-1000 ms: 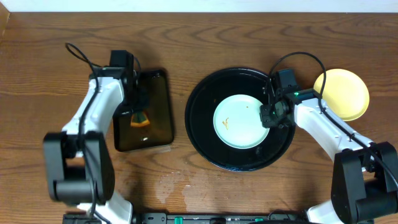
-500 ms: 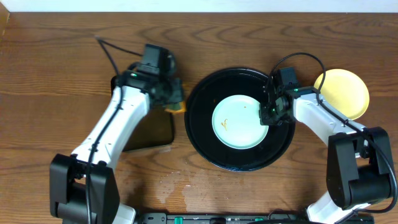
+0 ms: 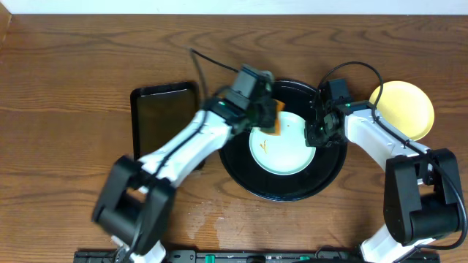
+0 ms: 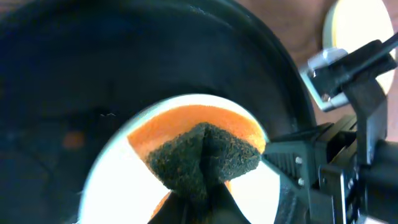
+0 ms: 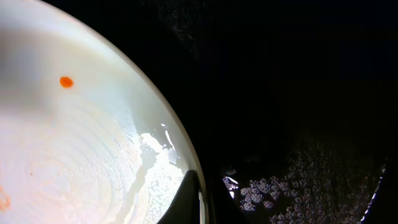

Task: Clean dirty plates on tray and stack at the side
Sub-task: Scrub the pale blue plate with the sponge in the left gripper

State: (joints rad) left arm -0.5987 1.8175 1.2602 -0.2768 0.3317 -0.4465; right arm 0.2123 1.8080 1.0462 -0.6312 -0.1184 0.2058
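Note:
One pale mint-blue plate with orange smears lies in the middle of the round black tray. My left gripper is shut on an orange sponge with a dark scrub face, over the plate's upper left part. In the left wrist view the sponge is over the plate. My right gripper is shut on the plate's right rim; its finger lies on the rim of the plate. The pale yellow plate lies on the table at the right. A second mint-blue plate is not in view.
A dark rectangular tray lies left of the round tray, partly under my left arm. The yellow plate also shows in the left wrist view. Water droplets spot the round tray beside the plate. A wet patch marks the table.
My left arm has swung right from the rectangular tray, carrying the sponge to the plate on the round tray. My right gripper has stayed at the plate's right rim.

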